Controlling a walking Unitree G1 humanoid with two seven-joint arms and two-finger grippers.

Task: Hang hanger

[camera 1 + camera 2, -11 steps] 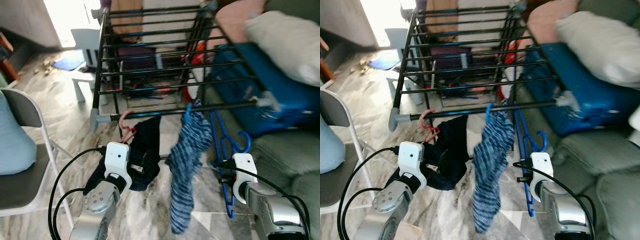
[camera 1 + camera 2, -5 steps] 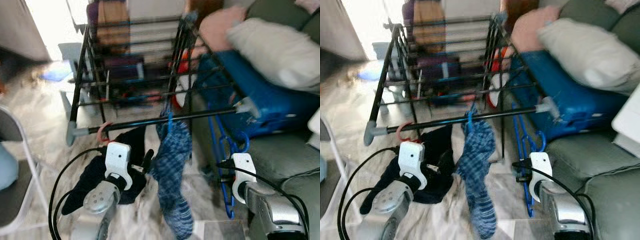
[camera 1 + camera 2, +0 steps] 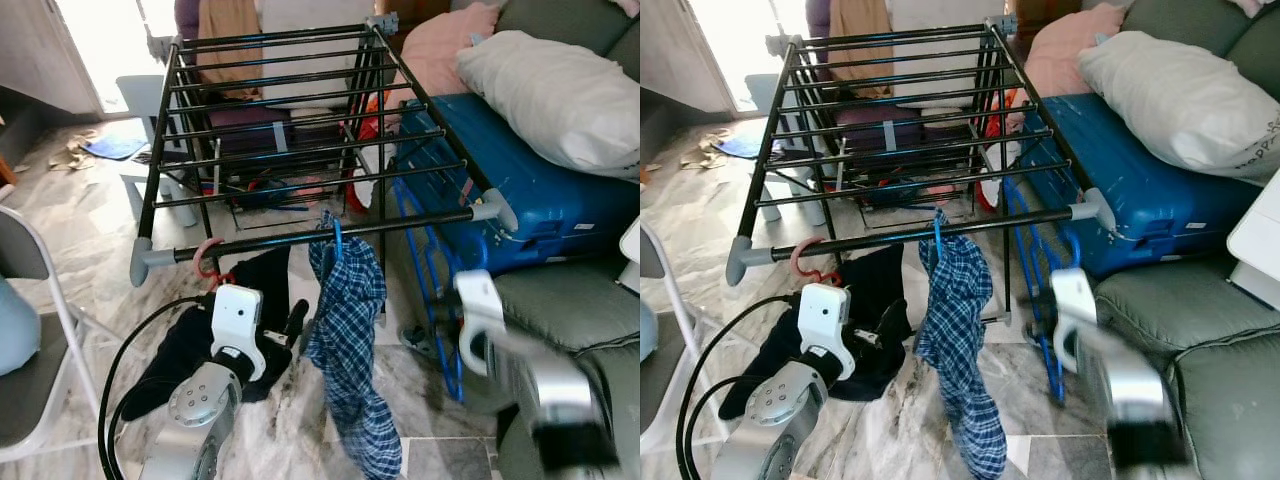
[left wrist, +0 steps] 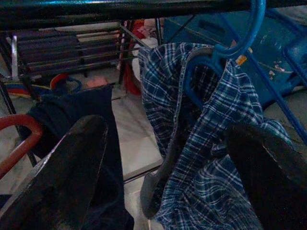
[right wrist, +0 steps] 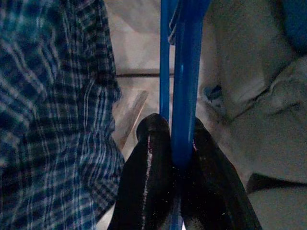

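Right gripper (image 5: pixel 175 158) clamped on blue hanger (image 5: pixel 184 72), low beside drying rack's (image 3: pixel 330 232) front-right corner. Left gripper (image 4: pixel 163 158) spread wide, empty, facing plaid shirt (image 3: pixel 348 330). Could snag shirt or miss front rail if raised crooked.

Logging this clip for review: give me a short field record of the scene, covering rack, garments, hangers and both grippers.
rack: black drying rack, standing on the marble floor
front rail: plaid shirt hangs on a blue hanger hook; dark garment hangs on a red hanger
left gripper: open, fingers in front of the dark garment and the plaid shirt, holding nothing
right gripper: shut on an empty blue hanger, beside the rack; arm blurred
surroundings: blue suitcase with a pillow on top, grey chair
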